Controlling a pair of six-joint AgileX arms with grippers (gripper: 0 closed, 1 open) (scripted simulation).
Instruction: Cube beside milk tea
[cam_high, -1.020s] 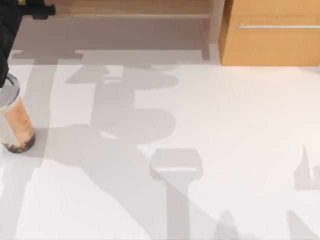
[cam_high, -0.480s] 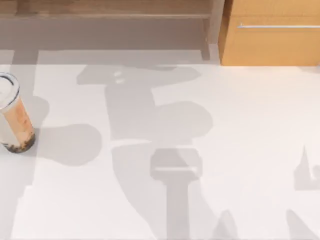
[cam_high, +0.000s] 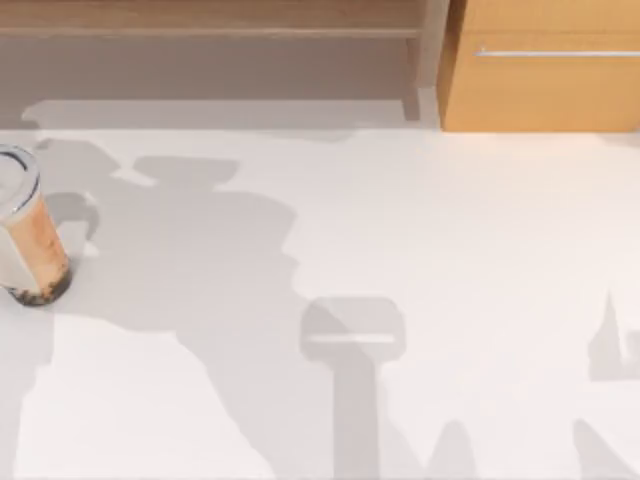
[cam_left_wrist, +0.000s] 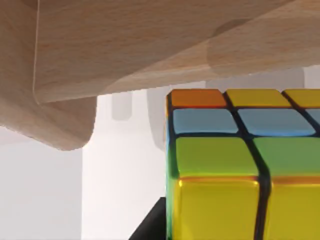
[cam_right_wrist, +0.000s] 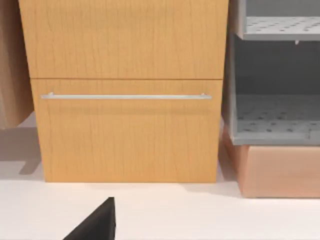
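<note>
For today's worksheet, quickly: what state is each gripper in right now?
Left gripper: cannot be told; the cube sits close against its wrist camera.
Right gripper: cannot be told; its camera faces the wooden cabinet.

No readable text, label, brand, number or sign is showing anywhere: the milk tea (cam_high: 30, 235) is carrying no printed label, the cube (cam_left_wrist: 245, 165) is displaying plain coloured stickers, and the wooden cabinet (cam_right_wrist: 127, 90) behind is bearing no markings.
</note>
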